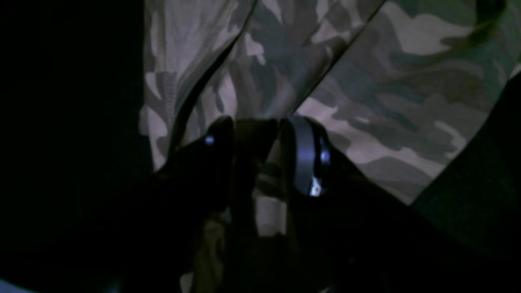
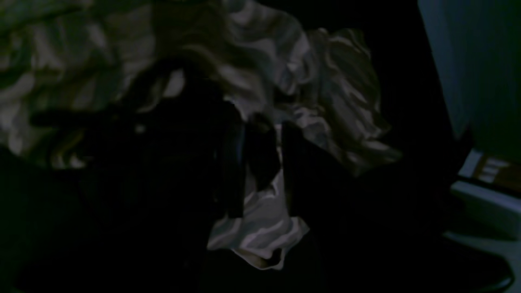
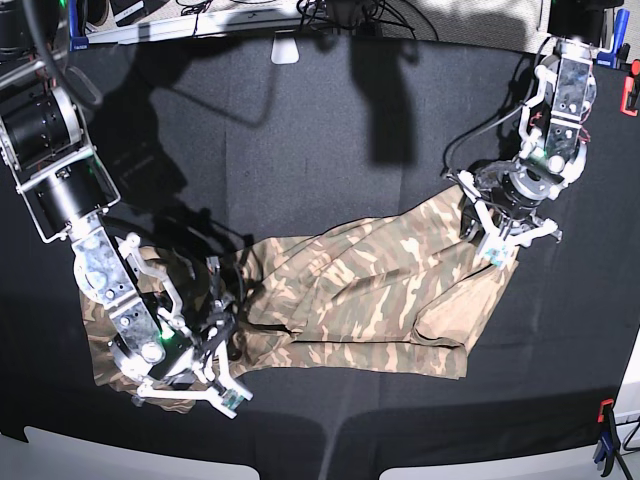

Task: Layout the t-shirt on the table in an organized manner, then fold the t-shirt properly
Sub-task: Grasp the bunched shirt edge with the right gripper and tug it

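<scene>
The camouflage t-shirt (image 3: 370, 290) lies crumpled and stretched across the black table (image 3: 300, 150), from lower left to middle right. At the shirt's right end my left gripper (image 3: 497, 240) is above the cloth. In the left wrist view the left gripper (image 1: 260, 138) has its dark fingers part open above the t-shirt (image 1: 386, 101). My right gripper (image 3: 215, 375) hovers above the bunched left end. The right wrist view shows the right gripper (image 2: 262, 162) part open, with the t-shirt (image 2: 260, 228) below the fingers.
A red clamp (image 3: 628, 95) and a blue-and-red clamp (image 3: 603, 430) sit at the table's right edge. Cables and a white block (image 3: 285, 48) lie along the far edge. White corners (image 3: 60, 455) show at the front. Pale furniture (image 2: 484, 195) stands beyond the table.
</scene>
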Tool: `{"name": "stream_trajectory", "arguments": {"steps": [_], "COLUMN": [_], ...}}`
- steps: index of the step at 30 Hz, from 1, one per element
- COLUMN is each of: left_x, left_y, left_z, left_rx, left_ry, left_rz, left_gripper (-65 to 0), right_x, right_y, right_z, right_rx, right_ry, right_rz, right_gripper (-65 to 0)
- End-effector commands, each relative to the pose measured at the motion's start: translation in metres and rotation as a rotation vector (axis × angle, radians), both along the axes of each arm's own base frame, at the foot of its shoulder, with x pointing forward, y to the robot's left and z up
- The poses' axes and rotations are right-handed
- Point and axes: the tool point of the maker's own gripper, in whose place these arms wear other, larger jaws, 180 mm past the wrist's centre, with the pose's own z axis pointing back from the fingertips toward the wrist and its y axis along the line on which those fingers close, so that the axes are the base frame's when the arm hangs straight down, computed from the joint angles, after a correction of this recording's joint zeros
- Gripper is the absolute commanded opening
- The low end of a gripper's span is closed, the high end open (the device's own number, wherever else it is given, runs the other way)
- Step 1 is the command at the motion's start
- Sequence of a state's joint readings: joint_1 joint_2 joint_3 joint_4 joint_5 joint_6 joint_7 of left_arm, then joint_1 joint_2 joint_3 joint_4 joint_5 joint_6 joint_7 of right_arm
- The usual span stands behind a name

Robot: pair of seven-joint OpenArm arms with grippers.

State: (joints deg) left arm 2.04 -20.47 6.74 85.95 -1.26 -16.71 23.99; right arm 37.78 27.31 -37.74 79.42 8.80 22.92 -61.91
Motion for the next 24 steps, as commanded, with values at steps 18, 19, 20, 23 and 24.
{"name": "stream_trajectory", "arguments": {"steps": [18, 19, 20, 23, 24], "left_x": [0.01, 0.01, 0.01, 0.01, 0.01], "left_y": [0.001, 0.001, 0.001, 0.001, 0.001], "left_z": [0.015, 0.015, 0.015, 0.015, 0.015], "left_rx": [-0.01, -0.01, -0.01, -0.01, -0.01], "left_ry": [-0.053, -0.053, -0.053, -0.053, -0.053], "left_rz": [0.0, 0.0, 0.0, 0.0, 0.0], "left_gripper": [-45.4, -45.4, -45.4, -45.4, -45.4], "right_x": [0.007, 0.006, 0.006, 0.007, 0.008], "right_y": [-0.025, -0.029, -0.033, -0.039, -0.038], "right_z": [0.02, 0.02, 0.02, 0.022, 0.023], "right_rx": [-0.114, -0.12, -0.124, -0.121, -0.115], "right_ry": [-0.011, -0.011, -0.012, -0.023, -0.029], "right_rz": [0.07, 0.066, 0.062, 0.062, 0.067], "right_gripper": [-40.8, -40.8, -40.8, -40.8, -40.8]}}
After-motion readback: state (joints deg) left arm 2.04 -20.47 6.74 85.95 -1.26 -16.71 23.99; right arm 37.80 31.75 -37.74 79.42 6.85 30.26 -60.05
